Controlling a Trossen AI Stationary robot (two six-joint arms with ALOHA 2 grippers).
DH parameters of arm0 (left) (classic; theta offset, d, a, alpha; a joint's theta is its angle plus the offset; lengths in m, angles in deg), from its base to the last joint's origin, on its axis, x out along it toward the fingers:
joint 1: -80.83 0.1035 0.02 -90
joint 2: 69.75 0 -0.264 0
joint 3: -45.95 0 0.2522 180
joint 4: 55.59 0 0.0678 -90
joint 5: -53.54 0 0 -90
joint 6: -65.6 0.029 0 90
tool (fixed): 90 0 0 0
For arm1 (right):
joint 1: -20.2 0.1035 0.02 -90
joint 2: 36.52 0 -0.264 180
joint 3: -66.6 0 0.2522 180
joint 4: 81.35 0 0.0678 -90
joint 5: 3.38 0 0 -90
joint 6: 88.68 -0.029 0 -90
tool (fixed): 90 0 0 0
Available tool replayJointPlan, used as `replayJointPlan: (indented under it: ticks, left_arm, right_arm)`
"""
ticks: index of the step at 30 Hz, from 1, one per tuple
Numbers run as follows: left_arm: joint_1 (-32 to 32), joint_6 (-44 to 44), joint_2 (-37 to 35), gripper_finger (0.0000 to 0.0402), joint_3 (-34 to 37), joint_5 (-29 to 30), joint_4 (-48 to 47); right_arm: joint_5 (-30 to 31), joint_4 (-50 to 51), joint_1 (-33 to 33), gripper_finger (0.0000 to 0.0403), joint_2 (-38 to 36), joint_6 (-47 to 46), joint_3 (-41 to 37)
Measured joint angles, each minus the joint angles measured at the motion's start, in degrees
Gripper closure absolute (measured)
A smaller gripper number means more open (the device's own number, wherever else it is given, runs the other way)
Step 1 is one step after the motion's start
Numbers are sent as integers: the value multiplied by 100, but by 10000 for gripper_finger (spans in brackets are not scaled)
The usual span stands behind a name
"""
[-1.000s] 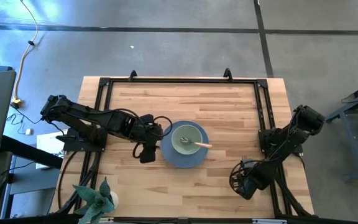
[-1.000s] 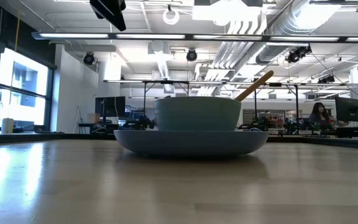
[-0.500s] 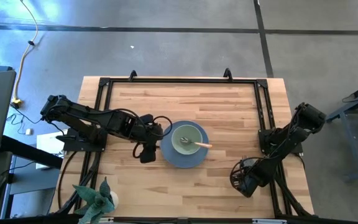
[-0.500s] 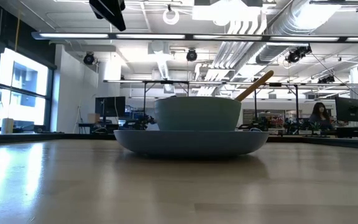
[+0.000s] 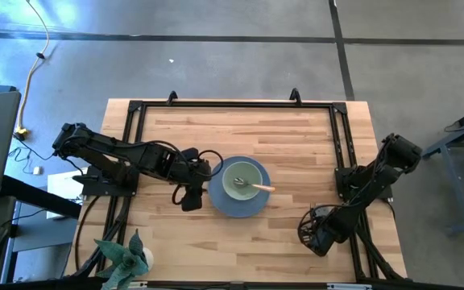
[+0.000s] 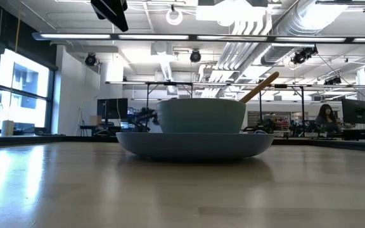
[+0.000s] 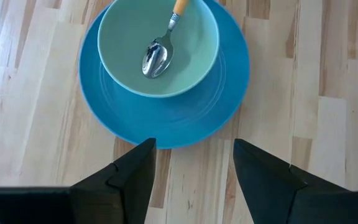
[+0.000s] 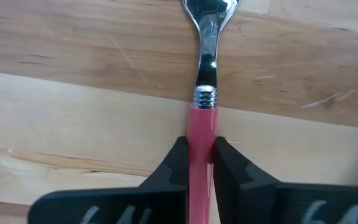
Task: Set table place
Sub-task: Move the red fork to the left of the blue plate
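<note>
At the middle of the table, my plate carries the bowl, and the spoon lies inside it, its yellow handle leaning over the rim toward my right side. My left pincer hovers just beside the plate's edge, its fingers spread wide and holding nothing. Near the table's front right corner, my right pincer is down at the wood, its fingers pinched tight on the red handle of the fork, whose metal neck points away across the planks. A person sits at a desk in the room beyond.
</note>
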Motion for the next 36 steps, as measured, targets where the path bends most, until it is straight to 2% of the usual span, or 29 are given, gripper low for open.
replayJointPlan:
  ticks: [7, 11, 15, 24, 31, 36]
  left_arm:
    - [0, 3, 0, 199, 0, 0, 0]
    - [0, 29, 0, 199, 0, 0, 0]
    - [0, 46, 0, 199, 0, 2, -2]
    - [-2, 48, 0, 199, 0, 0, -4]
    - [0, 48, 0, 199, 0, 0, -7]
    - [0, 48, 0, 199, 0, 0, -9]
  right_arm:
    - [123, 297, 0, 398, 22, -93, 246]
    - [497, 509, -27, 398, 33, -203, 429]
    - [567, 699, -191, 398, 31, -165, 614]
    - [1087, 1083, -946, 398, 17, 632, 1032]
    - [1120, 1230, -1731, 398, -166, 1705, 1054]
    - [1476, 1508, -2207, 398, -491, 2222, 976]
